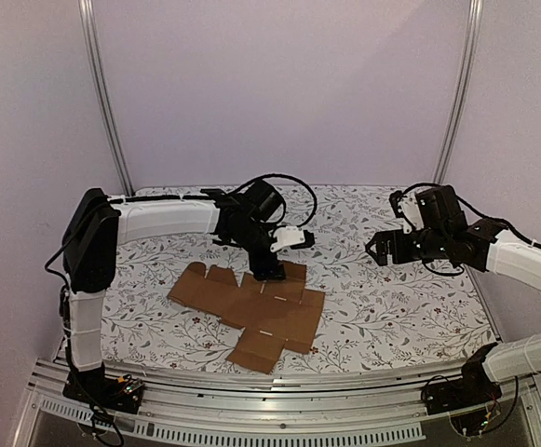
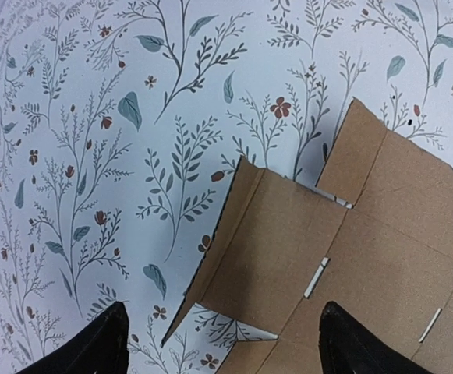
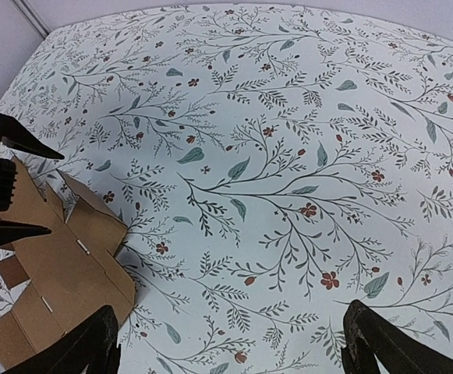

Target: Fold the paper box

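Observation:
The paper box (image 1: 256, 312) lies as a flat brown die-cut sheet with flaps on the flowered table, left of centre. My left gripper (image 1: 268, 270) is open and hangs low over the sheet's far edge. In the left wrist view the open gripper (image 2: 226, 354) straddles a flap of the paper box (image 2: 288, 241) whose left edge is lifted slightly off the table; nothing is held. My right gripper (image 1: 377, 250) is open and empty, raised above the table well right of the sheet. The right wrist view shows its open gripper (image 3: 238, 351) over bare cloth, with the paper box (image 3: 62, 265) at far left.
The flowered tablecloth (image 1: 391, 307) covers the table. White walls and two metal posts (image 1: 107, 102) enclose the back. An aluminium rail (image 1: 279, 391) runs along the near edge. The left gripper's black fingers (image 3: 8, 140) show at the left edge of the right wrist view.

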